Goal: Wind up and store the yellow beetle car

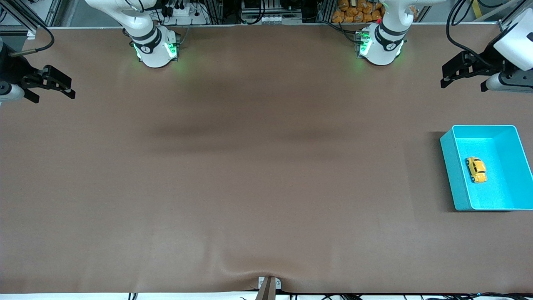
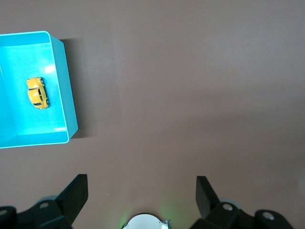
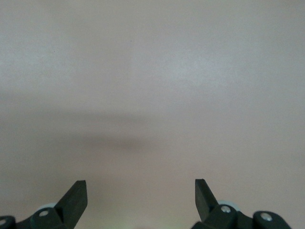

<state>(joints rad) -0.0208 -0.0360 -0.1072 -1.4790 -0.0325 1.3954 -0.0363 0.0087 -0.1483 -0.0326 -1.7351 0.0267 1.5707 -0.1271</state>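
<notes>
Both claws, left gripper and right gripper, wide, empty; rounded glossy yellow beetle car in cyan bin.

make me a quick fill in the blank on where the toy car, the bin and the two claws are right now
1. The yellow beetle car lies inside the ____ bin.
2. The bin sits toward the ____ arm's end of the table.
3. Both the left claw and the right claw are open and hold ____.
4. The car rests on its ____, not on its roof.

Missing words: cyan; left; nothing; wheels
</notes>
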